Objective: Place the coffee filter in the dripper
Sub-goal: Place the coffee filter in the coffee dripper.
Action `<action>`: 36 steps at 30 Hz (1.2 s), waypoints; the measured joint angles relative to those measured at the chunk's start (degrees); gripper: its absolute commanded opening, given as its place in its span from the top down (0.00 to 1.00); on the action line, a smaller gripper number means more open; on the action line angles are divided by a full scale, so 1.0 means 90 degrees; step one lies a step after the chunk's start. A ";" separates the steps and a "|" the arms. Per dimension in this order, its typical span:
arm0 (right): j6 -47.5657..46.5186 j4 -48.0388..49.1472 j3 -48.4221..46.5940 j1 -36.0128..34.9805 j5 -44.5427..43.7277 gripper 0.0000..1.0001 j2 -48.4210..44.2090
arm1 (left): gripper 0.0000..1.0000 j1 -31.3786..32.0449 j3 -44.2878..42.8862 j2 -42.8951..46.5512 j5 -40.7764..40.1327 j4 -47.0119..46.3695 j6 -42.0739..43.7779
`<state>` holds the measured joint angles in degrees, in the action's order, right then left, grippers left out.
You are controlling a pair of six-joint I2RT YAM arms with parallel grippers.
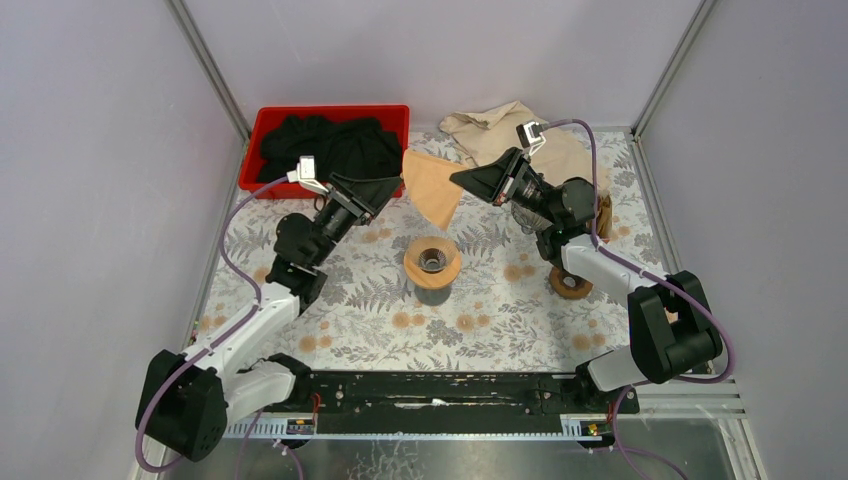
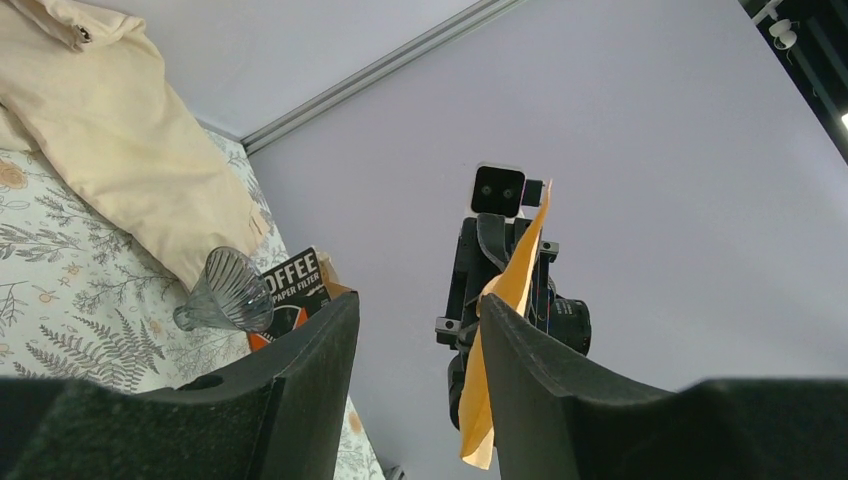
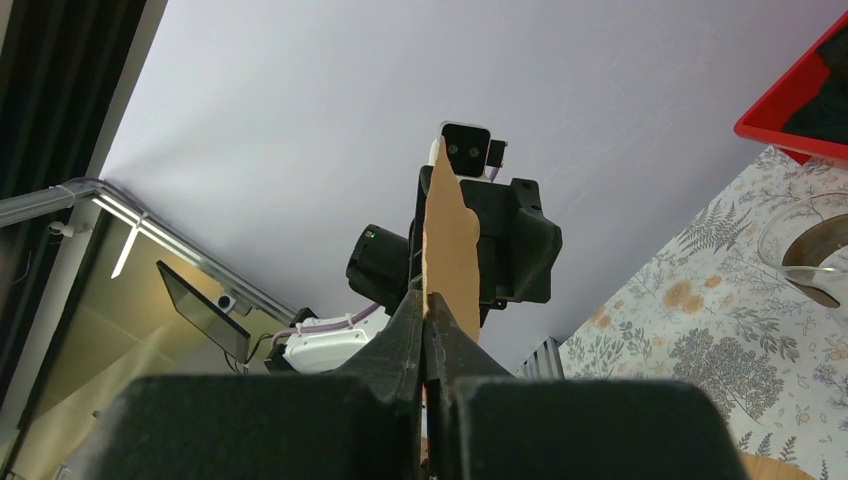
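Floral-print table (image 1: 500,310): red bin (image 1: 330,110) back left, beige cloth (image 1: 495,130) back centre, dripper (image 1: 432,262) mid-table, brown ring (image 1: 570,284) right.

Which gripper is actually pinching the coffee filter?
The right gripper, its jaws shut on an edge of the coffee filter. The left gripper stands open next to it, clamping nothing.

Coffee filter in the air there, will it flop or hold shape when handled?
Probably light: the right tool holds the coffee filter by one edge. It hangs flat, so seems self-supporting. Paper-thin, likely creases easily.
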<state>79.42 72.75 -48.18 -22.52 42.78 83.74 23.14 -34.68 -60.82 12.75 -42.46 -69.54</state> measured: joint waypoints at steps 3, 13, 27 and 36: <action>0.0000 0.0000 0.0000 0.0000 0.0002 1.00 0.0000 | 0.45 0.0000 -0.0017 -0.0041 0.0029 -0.0019 0.0000; 0.0049 0.0005 0.0000 0.0000 0.0039 1.00 0.0000 | 0.45 0.0000 -0.0039 -0.0155 0.0262 -0.0240 -0.0005; 0.0194 0.0102 0.0000 0.0000 0.0039 1.00 0.0170 | 0.52 0.0092 -0.0039 -0.0505 0.0748 -0.1095 -0.0236; 0.0323 0.0270 0.0000 0.0000 0.0039 1.00 0.0226 | 0.69 0.0330 -0.0039 -0.0542 0.0826 -0.1336 -0.0248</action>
<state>82.32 75.18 -48.18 -22.52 43.13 85.78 26.11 -35.03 -65.69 20.18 -54.48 -71.77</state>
